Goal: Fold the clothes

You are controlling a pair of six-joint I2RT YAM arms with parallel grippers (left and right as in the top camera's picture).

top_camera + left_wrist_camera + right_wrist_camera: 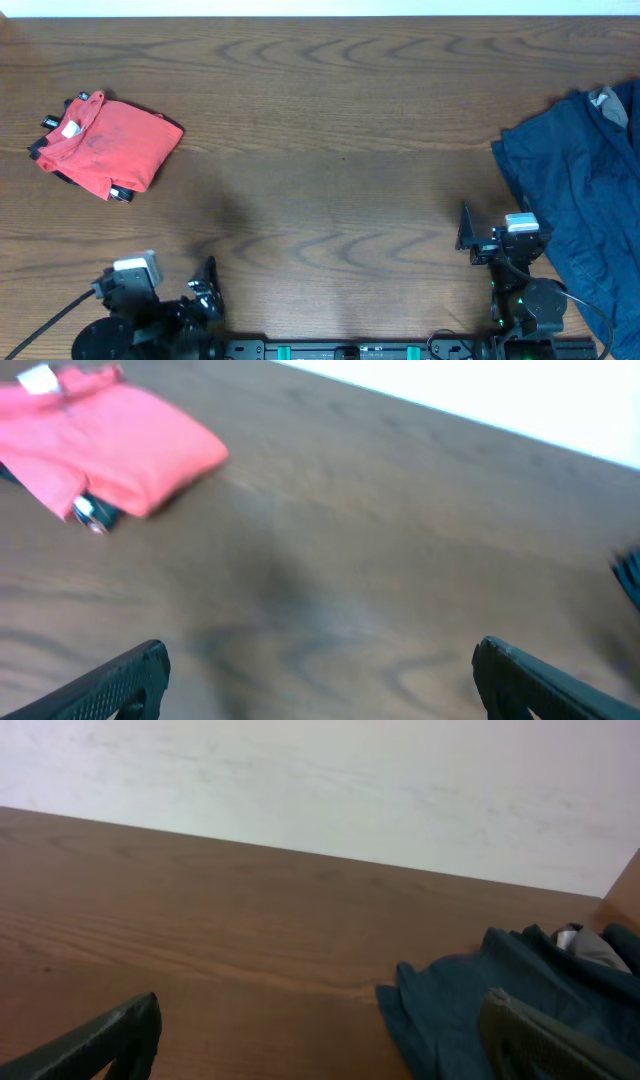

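Observation:
An orange-red T-shirt (108,142) lies folded in a small bundle at the far left of the table, with several small black objects sticking out from under it; it also shows in the left wrist view (110,445). A navy garment (585,190) lies loose and crumpled at the right edge; it also shows in the right wrist view (520,995). My left gripper (208,283) is open and empty near the front left, well away from the red bundle; its fingers show in the left wrist view (320,680). My right gripper (465,232) is open and empty just left of the navy garment; its fingers show in the right wrist view (320,1040).
The wooden table (330,150) spans the view. A white wall (320,780) runs behind its far edge. A black cable (45,320) trails from the camera on the left gripper at the front left.

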